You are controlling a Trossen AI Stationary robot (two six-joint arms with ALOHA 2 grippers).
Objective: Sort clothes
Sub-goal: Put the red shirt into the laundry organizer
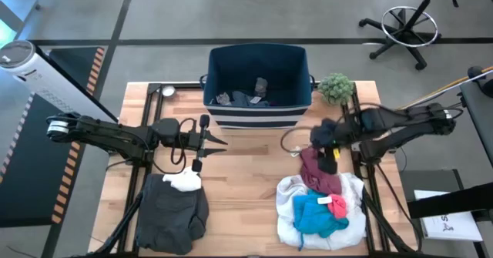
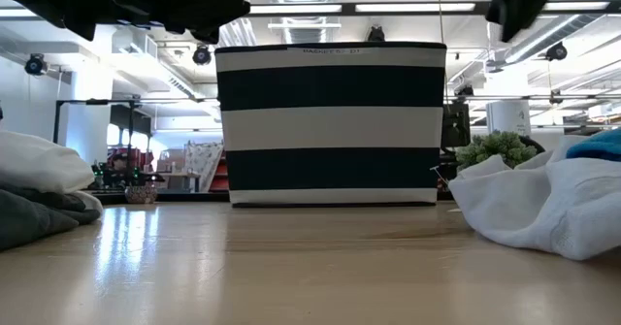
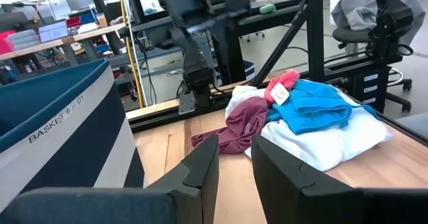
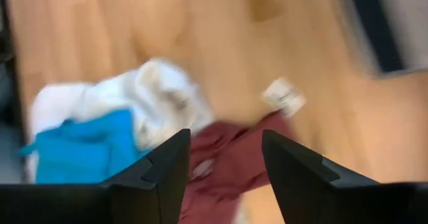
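right gripper [image 1: 330, 159]: released, empty, above maroon garment [image 1: 320, 173]
left gripper [image 1: 206, 145]: released, hovering mid-table, near the bin [image 1: 258, 88]
dark grey garment [image 1: 171, 212]: near-left

Striped bin [image 1: 258, 118] — green plant [image 1: 337, 87] beside

Both arms reach inward, left gripper [image 1: 218, 144] fingers parted, right gripper [image 4: 224, 167] fingers seemingly parted too.
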